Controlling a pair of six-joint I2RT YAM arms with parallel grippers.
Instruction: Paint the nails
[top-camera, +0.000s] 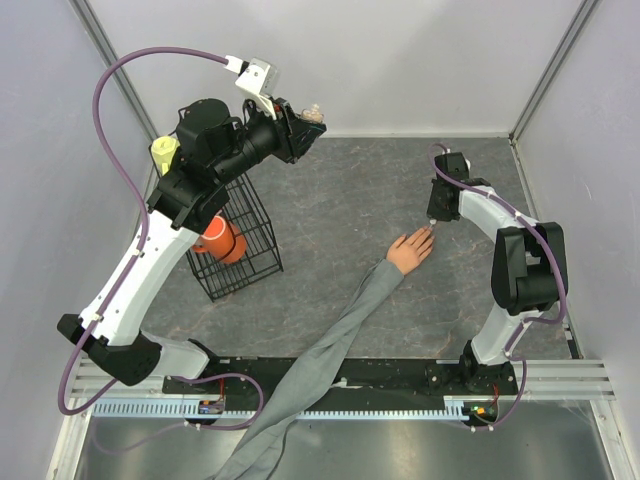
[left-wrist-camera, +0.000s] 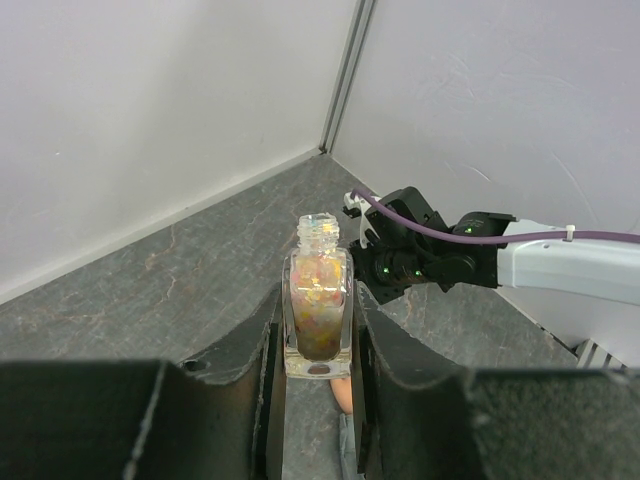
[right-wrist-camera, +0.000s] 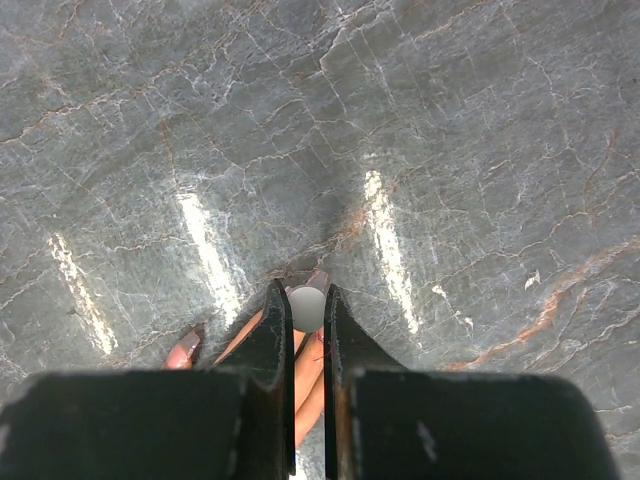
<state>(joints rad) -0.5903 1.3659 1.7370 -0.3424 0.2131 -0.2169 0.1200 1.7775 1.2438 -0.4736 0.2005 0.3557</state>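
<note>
Where open table separates basket from hand, left gripper clamps a raised bottle near the back wall, right gripper pinches a brush over reddish-pink nails, centre-right.

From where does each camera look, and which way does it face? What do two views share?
Top external: above and behind the robot, looking down on the table; left arm and right arm show, with a person's hand.
Left wrist: on the left arm, facing across the table toward a wall corner; left gripper shut on the polish bottle, right arm beyond.
Right wrist: facing down at the table; right gripper shut on a small grey round piece, above the nails.
Shared: top and left wrist both show the polish bottle.
</note>
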